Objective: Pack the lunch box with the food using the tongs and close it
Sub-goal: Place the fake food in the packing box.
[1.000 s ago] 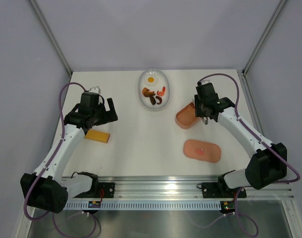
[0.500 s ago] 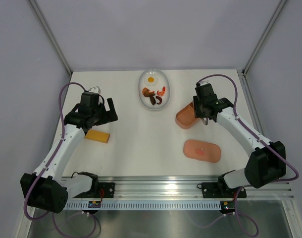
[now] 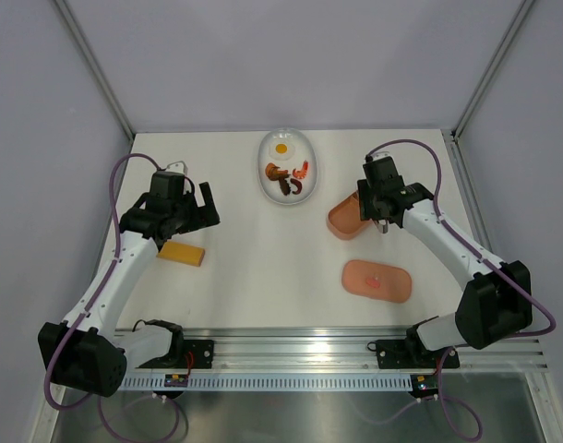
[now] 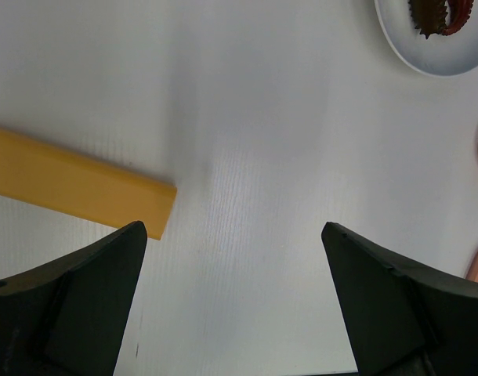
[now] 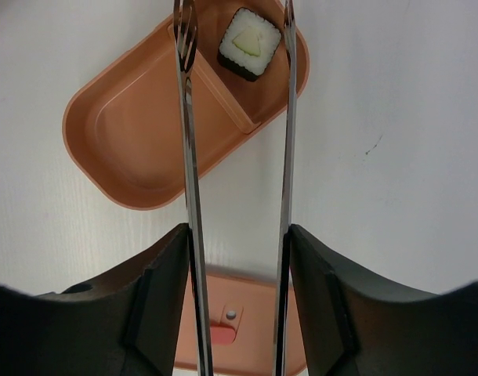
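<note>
Salmon-pink oval plastic lunch box tub (image 3: 344, 220) sits on the right half of the worktop (image 3: 263, 268), toward the far edge, uncovered. One black-and-white sushi roll piece (image 5: 249, 43) lies in its small end compartment; the large compartment is bare. Thin silver metal tongs (image 5: 187, 141) are clamped from outside by the right gripper (image 5: 239, 262), with the tong arms sprung apart either side of the roll and no contact seen. The matching flat pink lid (image 3: 377, 281) lies nearer the near edge, apart from the tub. The remaining toy food (image 3: 289, 177) is on the white oval dish (image 3: 266, 171) at the far edge, centre. The left gripper (image 4: 235, 298) hangs spread and empty near the left edge, beside the yellow-orange rectangular block (image 3: 181, 253).

Risks, as judged:
- The tub could be dragged or tipped if a tong tip catches the divider or rim on lift-out.
- The tongs could twist or slip if the squeeze is slackened too far.
- Small pieces could be dropped from such thin tips between dish and tub.
</note>
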Tool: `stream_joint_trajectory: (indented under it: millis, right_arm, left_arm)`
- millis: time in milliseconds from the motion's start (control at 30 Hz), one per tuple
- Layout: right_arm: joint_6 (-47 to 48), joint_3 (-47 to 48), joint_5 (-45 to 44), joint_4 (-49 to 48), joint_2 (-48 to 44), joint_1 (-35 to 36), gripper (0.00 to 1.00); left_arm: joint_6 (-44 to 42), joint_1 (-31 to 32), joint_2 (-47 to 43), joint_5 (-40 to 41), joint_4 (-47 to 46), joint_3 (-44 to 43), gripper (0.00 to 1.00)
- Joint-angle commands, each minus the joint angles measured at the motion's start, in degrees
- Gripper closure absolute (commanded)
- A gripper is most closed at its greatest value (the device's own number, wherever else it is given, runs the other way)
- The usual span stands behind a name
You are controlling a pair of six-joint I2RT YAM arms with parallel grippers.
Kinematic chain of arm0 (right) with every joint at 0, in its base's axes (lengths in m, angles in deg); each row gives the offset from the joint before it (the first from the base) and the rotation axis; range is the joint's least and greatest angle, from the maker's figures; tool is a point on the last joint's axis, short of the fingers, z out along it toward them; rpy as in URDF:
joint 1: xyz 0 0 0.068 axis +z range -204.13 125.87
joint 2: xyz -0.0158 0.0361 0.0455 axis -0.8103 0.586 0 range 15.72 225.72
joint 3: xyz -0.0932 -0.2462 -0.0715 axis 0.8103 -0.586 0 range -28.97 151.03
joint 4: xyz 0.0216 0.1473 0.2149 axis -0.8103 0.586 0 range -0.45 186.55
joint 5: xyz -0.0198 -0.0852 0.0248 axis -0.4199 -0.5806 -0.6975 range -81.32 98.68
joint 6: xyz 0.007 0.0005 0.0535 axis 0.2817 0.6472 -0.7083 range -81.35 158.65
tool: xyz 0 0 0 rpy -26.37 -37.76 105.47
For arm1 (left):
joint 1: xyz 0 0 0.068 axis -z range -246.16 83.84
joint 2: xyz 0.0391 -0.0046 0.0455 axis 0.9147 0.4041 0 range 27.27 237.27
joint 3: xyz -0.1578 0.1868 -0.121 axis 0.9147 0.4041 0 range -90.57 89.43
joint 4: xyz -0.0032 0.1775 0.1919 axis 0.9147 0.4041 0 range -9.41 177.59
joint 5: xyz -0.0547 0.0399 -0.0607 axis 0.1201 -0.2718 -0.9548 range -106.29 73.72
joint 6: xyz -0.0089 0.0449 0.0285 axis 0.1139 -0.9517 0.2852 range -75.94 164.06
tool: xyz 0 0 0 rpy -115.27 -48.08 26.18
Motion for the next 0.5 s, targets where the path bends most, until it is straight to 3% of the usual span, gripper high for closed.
stream_joint_trajectory:
  millis: [0,300,467]
  right_arm:
    - [0.3,0.67,-1.56,-2.03,-0.68,-0.27,0.4]
    - [0.12,1.55,-1.29,-1.42,-3.14,-0.27,0.44]
    - [-0.05,3.66,-0.07,0.25,-4.54,-0.27,0.53]
  left_arm:
    - [0.4,0.14,-1.14,-0.79,-1.95,-0.06,0.01]
    - [0.49,0.14,-1.49,-0.79,-1.77,-0.06,0.01]
    - [0.58,0.23,-1.4,-0.87,-1.86,-0.06,0.01]
